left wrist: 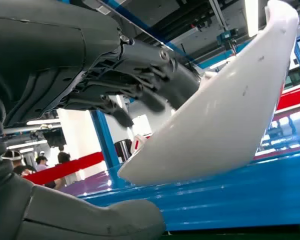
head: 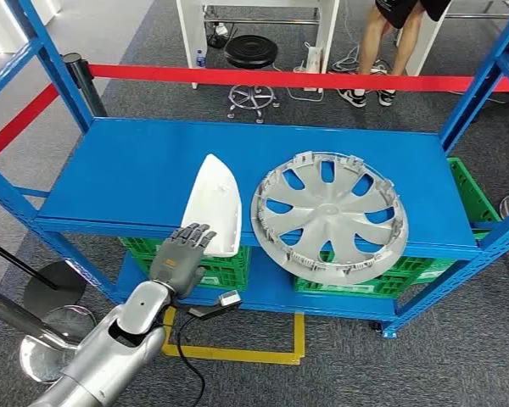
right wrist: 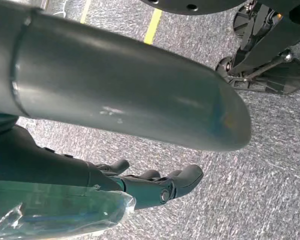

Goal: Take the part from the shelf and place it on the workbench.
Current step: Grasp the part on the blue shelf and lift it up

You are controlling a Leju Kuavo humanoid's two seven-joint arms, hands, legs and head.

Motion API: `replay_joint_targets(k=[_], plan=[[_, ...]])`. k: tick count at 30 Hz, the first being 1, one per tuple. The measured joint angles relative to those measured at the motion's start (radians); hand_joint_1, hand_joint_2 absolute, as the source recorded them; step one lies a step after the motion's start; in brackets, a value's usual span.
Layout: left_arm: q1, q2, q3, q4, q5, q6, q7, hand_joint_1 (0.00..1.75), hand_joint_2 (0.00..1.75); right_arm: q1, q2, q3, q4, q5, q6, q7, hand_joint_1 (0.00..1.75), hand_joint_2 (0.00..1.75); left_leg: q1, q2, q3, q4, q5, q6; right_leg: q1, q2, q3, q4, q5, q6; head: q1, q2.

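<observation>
A white curved plastic part (head: 214,203) lies on the blue shelf board (head: 124,170), its near end reaching the front edge. My left hand (head: 182,254) is at that near end, with its fingers (left wrist: 152,85) spread over the top of the part (left wrist: 224,115). The thumb (left wrist: 84,220) sits lower, apart from the part, at the shelf's front edge. A grey wheel cover (head: 328,216) lies flat just right of the white part. My right hand (right wrist: 156,185) hangs over grey carpet with its fingers stretched out and nothing in them.
Blue uprights (head: 50,64) frame the shelf on both sides. Green crates (head: 223,267) stand on the lower board. Behind the shelf runs a red barrier tape (head: 271,78), with a black stool (head: 250,51) and a person's legs (head: 380,51) beyond it.
</observation>
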Motion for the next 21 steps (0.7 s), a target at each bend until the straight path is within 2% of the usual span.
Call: replay_joint_targets(k=[4, 21], plan=[[0.0, 0.004, -0.003, 0.0, -0.004, -0.007, 0.0, 1.55, 1.75, 0.0, 0.0, 0.0, 0.0, -0.002, 0.005, -0.005, 0.0, 0.0, 0.0, 0.0, 0.0, 0.0, 0.0, 0.0, 0.0, 0.0, 0.0, 0.0, 0.0, 0.0, 0.0, 0.0], [-0.009, 0.024, -0.013, -0.008, -0.017, -0.014, -0.006, 1.57, 1.75, 0.002, 0.0, 0.0, -0.014, -0.004, 0.028, -0.021, 0.0, 0.0, 0.0, 0.0, 0.0, 0.0, 0.001, 0.0, 0.0, 0.0, 0.0, 0.0, 0.0, 0.0, 0.0, 0.0]])
